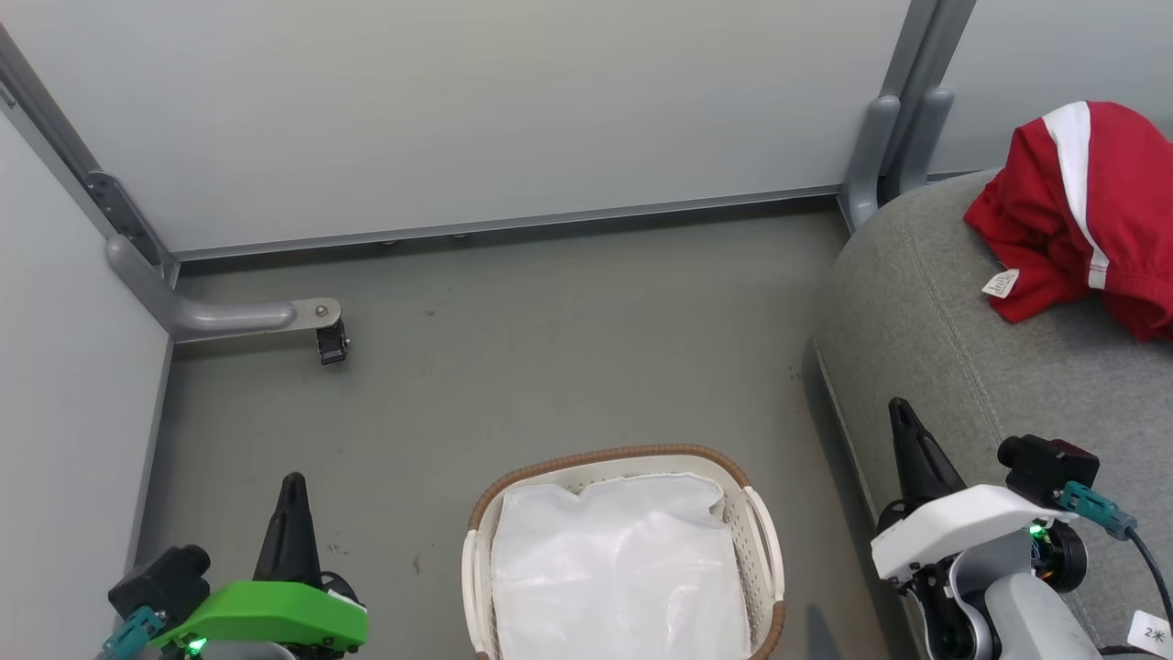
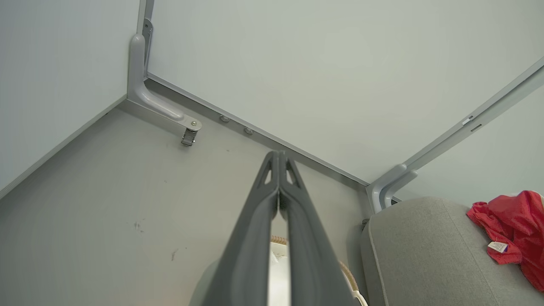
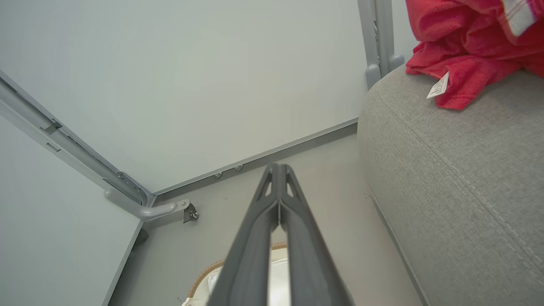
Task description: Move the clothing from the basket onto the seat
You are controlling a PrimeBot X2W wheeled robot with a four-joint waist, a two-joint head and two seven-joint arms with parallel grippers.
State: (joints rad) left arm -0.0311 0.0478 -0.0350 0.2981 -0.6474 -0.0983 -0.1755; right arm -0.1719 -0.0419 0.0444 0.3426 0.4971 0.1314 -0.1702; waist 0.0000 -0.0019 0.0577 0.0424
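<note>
Lying bunched on the seat (image 1: pixel 953 367), the clothing (image 1: pixel 1081 202) is a red heap with a white stripe and a small white tag (image 1: pixel 1000 282). It sits up and to the right of the basket (image 1: pixel 605 456), well apart from it. The basket holds a crumpled white liner (image 1: pixel 623 568). The right gripper (image 1: pixel 901 408) hangs just right of the basket, over the seat's rounded edge and well short of the clothing, its dark fingers pressed together on nothing. The left gripper (image 1: pixel 293 481) hangs left of the basket above the floor (image 1: pixel 550 348), likewise clenched and empty, and farther from the clothing. The grey floor around the basket bears a few dark marks. Beyond the basket stand pale wall panels (image 1: pixel 458 110) with a metal rail along the bottom. Far to the basket's left, a grey bracket (image 1: pixel 229 316) with a small black wheel juts from the corner.
</note>
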